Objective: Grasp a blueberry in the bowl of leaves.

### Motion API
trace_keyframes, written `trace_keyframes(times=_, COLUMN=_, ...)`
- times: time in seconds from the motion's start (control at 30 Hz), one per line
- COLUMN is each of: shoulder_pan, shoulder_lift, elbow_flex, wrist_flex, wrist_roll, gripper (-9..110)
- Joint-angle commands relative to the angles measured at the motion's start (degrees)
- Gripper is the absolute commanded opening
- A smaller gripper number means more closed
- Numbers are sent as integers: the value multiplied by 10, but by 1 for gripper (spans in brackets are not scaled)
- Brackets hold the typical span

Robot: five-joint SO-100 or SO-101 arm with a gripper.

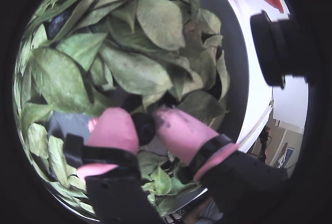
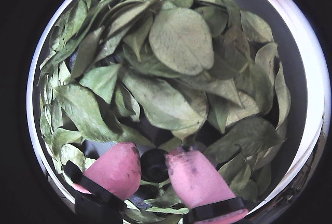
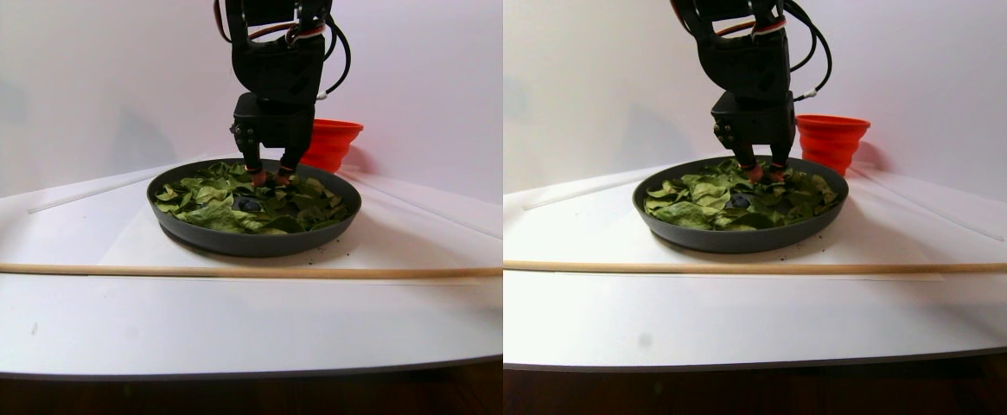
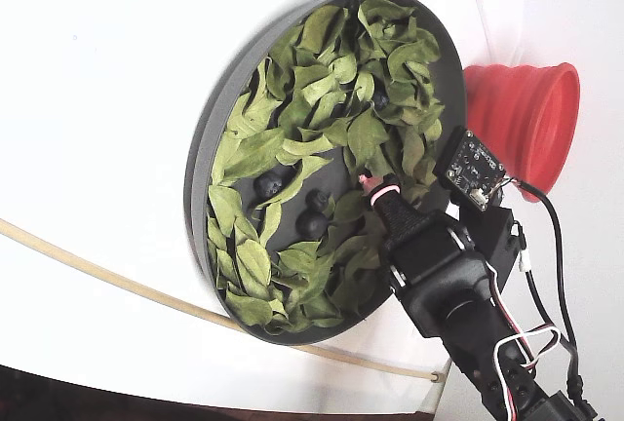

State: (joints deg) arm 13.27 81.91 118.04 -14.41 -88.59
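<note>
The dark grey bowl (image 1: pixel 239 53) (image 2: pixel 300 79) (image 3: pixel 252 244) (image 4: pixel 208 138) holds heaped green leaves (image 1: pixel 140 68) (image 2: pixel 181 37) (image 4: pixel 255 153). My gripper (image 1: pixel 142 114) (image 2: pixel 152 153) (image 3: pixel 268 177) (image 4: pixel 372 187), with pink fingertips, reaches down into the leaves near the bowl's edge on the red cup's side. A dark blueberry (image 1: pixel 144 126) (image 2: pixel 154 166) sits between the two fingertips and touches both. Three more blueberries (image 4: pixel 269 185) lie bare among the leaves in the fixed view, apart from the gripper.
A red ribbed cup (image 3: pixel 330 143) (image 4: pixel 522 114) stands just beyond the bowl, close to the arm. A long wooden stick (image 3: pixel 209 271) (image 4: pixel 97 270) lies across the white table in front of the bowl.
</note>
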Motion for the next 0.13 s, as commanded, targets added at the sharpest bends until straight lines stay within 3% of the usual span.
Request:
trace_keyframes(times=0.0, shoulder_pan=16, shoulder_lift=65, elbow_flex=-21, wrist_flex=0, wrist_roll=-4, gripper=9)
trace_keyframes(times=0.1, shoulder_pan=18, shoulder_lift=71, elbow_flex=-23, wrist_flex=1, wrist_roll=-6, gripper=9)
